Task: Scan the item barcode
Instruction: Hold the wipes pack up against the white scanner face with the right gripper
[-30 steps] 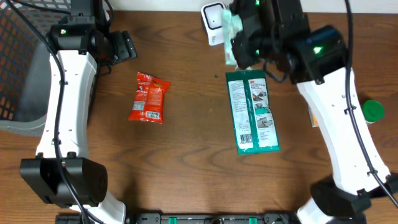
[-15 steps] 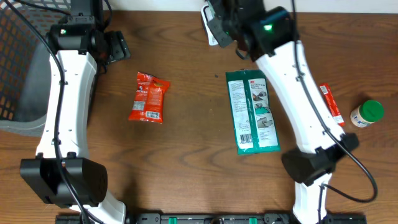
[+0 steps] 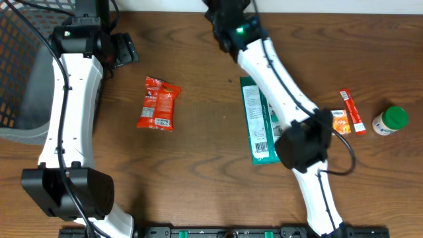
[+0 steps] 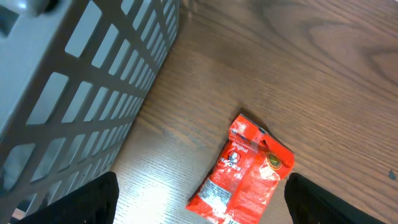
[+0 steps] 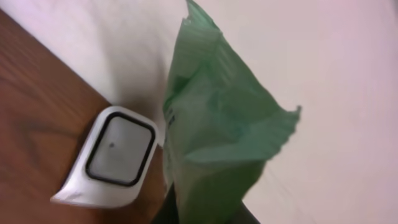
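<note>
In the right wrist view my right gripper point(image 5: 205, 214) is shut on a pale green packet point(image 5: 217, 137), which stands up from the jaws. Just left of the packet is the white barcode scanner point(image 5: 115, 155) with its dark window. In the overhead view the right arm reaches to the table's back edge, where its gripper point(image 3: 223, 12) covers the scanner. My left gripper point(image 4: 199, 199) hangs open above a red snack packet point(image 4: 245, 171) that lies flat on the table point(image 3: 158, 104). Its two black fingers point(image 4: 87, 199) are far apart and hold nothing.
A long green 3M pack point(image 3: 254, 122) lies mid-table, partly under the right arm. An orange packet point(image 3: 342, 122), a red stick point(image 3: 351, 110) and a green-capped bottle point(image 3: 390, 120) sit at the right. A grey basket point(image 3: 20, 66) stands at the left edge.
The right arm has swung left along the back edge with the green packet and now covers the scanner in the overhead view. The left arm has stayed still.
</note>
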You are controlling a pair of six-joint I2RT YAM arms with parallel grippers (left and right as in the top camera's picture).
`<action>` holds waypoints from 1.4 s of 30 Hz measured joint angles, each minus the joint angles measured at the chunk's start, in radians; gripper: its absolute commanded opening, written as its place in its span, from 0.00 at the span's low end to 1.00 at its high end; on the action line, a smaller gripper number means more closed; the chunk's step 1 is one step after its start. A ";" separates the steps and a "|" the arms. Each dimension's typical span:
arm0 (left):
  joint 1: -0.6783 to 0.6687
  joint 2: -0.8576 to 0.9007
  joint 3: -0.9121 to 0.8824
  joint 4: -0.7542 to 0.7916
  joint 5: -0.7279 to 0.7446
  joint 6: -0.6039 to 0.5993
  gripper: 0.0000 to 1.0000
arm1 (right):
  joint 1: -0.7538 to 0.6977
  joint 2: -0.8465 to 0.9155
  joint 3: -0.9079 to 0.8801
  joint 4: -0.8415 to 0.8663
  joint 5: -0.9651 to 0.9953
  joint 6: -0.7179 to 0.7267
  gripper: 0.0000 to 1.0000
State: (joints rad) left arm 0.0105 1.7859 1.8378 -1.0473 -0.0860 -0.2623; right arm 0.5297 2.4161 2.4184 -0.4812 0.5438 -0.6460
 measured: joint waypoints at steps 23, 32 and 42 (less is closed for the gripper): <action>0.000 0.000 0.000 0.000 0.000 0.000 0.86 | 0.000 0.267 0.000 0.304 0.063 -0.202 0.01; 0.000 0.000 0.000 0.000 0.000 0.000 0.86 | -0.001 0.267 0.000 0.262 0.043 -0.203 0.01; 0.000 0.000 0.000 0.000 0.000 0.000 0.86 | -0.003 0.267 0.001 0.212 -0.010 -0.211 0.01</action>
State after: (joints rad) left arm 0.0105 1.7859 1.8378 -1.0477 -0.0860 -0.2626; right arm 0.5266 2.6831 2.4195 -0.2691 0.5339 -0.8570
